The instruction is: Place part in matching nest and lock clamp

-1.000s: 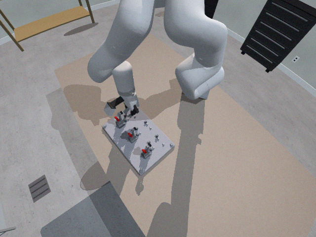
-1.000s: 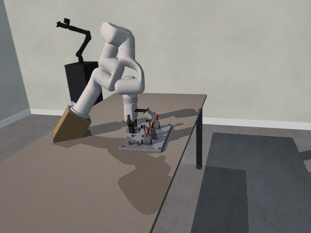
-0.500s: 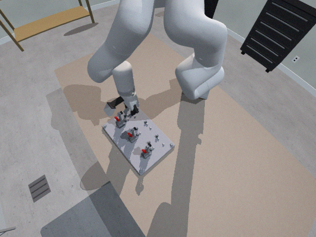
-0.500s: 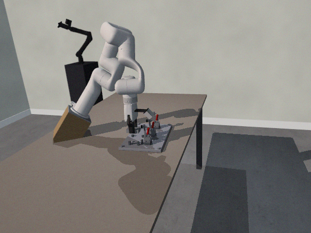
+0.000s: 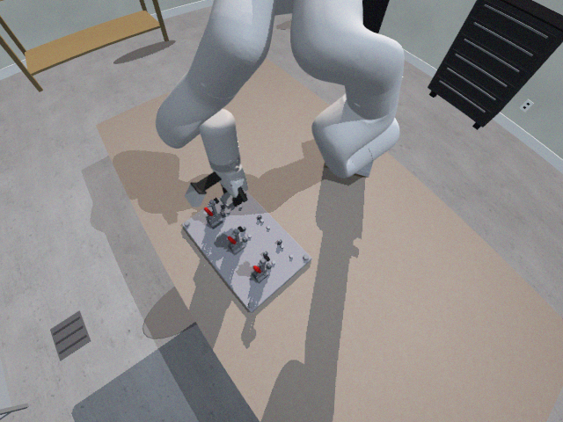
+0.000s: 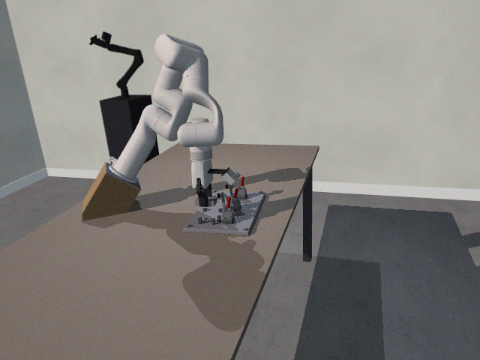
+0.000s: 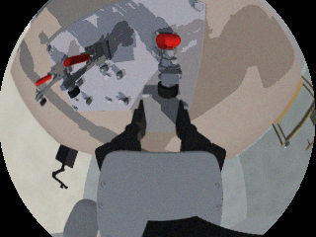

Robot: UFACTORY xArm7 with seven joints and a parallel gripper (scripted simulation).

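The grey fixture plate (image 5: 273, 277) (image 6: 253, 217) (image 7: 192, 23) lies on the table and carries three clamps with red handles. The handles (image 5: 208, 211) (image 5: 231, 239) (image 5: 257, 268) stand raised; in the side view they show as three red handles (image 6: 241, 181) (image 6: 235, 192) (image 6: 227, 202). My gripper (image 5: 233, 201) (image 6: 202, 199) (image 7: 161, 107) is low over the plate's end nearest the arm's base. It is shut on the grey part (image 7: 158, 114), which shows between the fingers in the wrist view. The nearest clamp (image 7: 168, 39) stands straight ahead of the fingers. The top and exterior views hide the part.
The arm's tan base block (image 6: 108, 193) stands on the table to the left of the plate. The table's edge (image 6: 286, 228) runs close past the plate's far side. Small pads and blocks (image 5: 279, 245) stick up from the plate.
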